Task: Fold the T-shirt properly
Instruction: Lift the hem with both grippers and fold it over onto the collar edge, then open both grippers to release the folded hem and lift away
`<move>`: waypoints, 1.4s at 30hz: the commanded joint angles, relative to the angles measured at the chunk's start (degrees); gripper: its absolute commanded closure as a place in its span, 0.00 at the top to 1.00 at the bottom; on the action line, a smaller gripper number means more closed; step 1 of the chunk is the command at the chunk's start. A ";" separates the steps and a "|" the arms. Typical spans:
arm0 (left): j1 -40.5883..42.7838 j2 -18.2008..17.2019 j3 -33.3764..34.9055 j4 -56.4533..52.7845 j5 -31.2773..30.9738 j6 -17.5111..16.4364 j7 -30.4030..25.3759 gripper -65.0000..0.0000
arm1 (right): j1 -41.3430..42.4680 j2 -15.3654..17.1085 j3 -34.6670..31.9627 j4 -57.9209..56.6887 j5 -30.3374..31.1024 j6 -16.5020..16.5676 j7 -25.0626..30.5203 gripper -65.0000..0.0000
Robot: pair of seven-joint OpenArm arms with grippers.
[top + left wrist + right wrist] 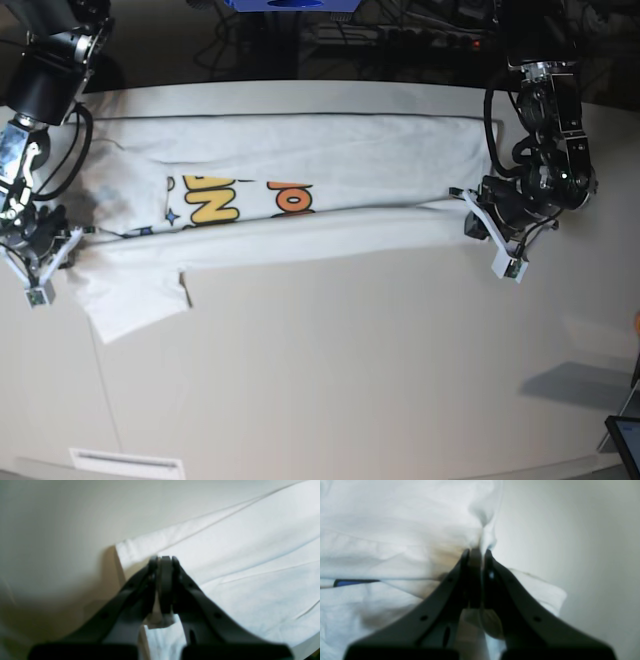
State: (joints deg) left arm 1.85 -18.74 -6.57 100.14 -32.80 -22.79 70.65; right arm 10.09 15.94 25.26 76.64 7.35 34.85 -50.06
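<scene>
Clamped on white cloth, my left gripper (165, 561) pinches a hem corner of the T-shirt (237, 562), its jaws closed on the fabric. Likewise my right gripper (475, 552) is clenched on a bunched fold, with a sliver of blue print showing in that wrist view. From the base view alone I see the T-shirt (330, 190) stretched across the table (350, 380) between both arms, yellow and orange lettering partly folded under.

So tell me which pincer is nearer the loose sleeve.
Right. The right pincer grips the shirt just beside the sleeve; the left pincer holds the far end.
</scene>
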 commanded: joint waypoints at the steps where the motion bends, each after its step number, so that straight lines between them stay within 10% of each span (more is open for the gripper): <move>1: 0.22 -0.82 -0.25 1.09 -0.04 -0.03 -0.89 0.00 | 0.77 1.07 0.28 1.20 0.51 -0.26 1.05 0.00; 29: 2.68 -2.49 1.78 0.83 0.49 0.06 1.13 0.00 | -0.81 0.98 0.02 0.94 0.51 -0.35 1.05 0.02; 36: 2.77 -3.63 3.62 3.55 0.49 0.06 2.09 0.42 | -0.72 0.45 0.28 1.47 0.43 -0.35 -1.06 0.20; 42: 2.86 -3.63 2.92 4.43 -0.04 0.06 2.18 0.55 | -1.52 0.28 0.37 4.90 0.43 -0.87 -1.32 0.22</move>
State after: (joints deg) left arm 5.28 -21.47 -3.14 103.24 -32.10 -22.76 73.54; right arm 7.70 15.18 25.26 80.40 7.33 34.33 -52.27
